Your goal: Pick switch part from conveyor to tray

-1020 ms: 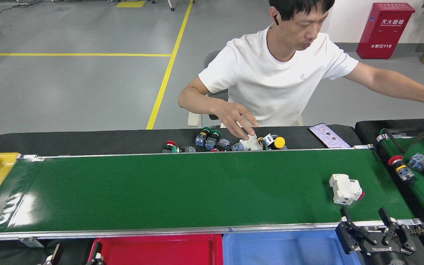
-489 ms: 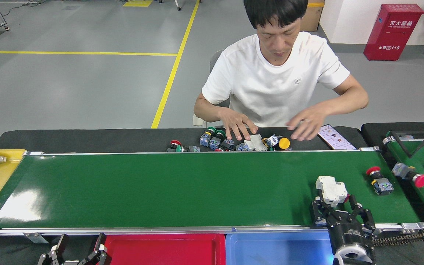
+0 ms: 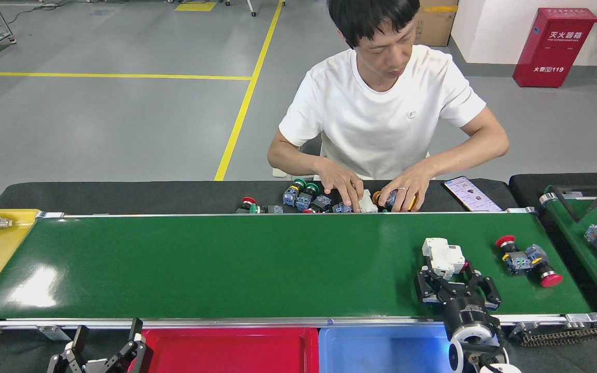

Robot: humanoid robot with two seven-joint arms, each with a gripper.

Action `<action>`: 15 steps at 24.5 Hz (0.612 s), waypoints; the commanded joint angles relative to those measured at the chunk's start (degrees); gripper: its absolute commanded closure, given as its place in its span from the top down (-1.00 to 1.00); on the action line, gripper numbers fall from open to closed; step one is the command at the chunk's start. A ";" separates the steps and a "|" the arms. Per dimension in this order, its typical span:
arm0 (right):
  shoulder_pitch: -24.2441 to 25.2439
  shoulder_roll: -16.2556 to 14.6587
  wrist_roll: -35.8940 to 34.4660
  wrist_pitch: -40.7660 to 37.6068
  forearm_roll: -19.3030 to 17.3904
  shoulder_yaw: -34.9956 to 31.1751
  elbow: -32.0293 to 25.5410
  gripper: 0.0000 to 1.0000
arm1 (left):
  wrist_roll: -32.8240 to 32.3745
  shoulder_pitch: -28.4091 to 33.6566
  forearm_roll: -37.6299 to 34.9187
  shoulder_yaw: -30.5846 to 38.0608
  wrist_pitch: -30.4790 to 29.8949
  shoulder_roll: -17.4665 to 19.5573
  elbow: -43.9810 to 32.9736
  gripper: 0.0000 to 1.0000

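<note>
Head view. The long glossy dark-green conveyor (image 3: 226,264) with silver aluminium side rails spans the frame. Near its right end lies a white box-shaped switch part (image 3: 442,257), resting on the belt. The right gripper (image 3: 456,282), black and multi-fingered, reaches over the near rail with its fingers closed on the white switch part's near end. Just to the right on the belt lie two red-capped push-button switches (image 3: 525,258). The left gripper (image 3: 102,354) sits low at the bottom edge beside the red plastic tray (image 3: 226,352), its fingers parted and empty. A blue plastic tray (image 3: 381,352) adjoins the red one. Behind the conveyor, a seated person in a white T-shirt (image 3: 381,114) has both hands on a pile of small switch components (image 3: 324,199) on the black table; a smartphone (image 3: 471,193) lies nearby. A shorter green belt (image 3: 594,233) at far right carries more buttons.
</note>
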 commanded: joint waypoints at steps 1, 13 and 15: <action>0.58 -0.76 0.20 -3.83 -1.33 -0.67 -5.27 0.02 | 0.40 -0.01 -0.15 -0.08 0.39 0.39 -0.81 1.00; 24.49 -8.93 0.20 -51.39 -14.08 -6.29 -24.17 0.05 | 0.40 1.13 0.29 1.07 -3.30 -0.31 -0.72 1.00; 25.37 -9.37 0.29 -51.39 -13.99 -6.29 -24.08 0.06 | 0.31 1.13 0.29 0.98 -3.30 -0.13 -0.81 1.00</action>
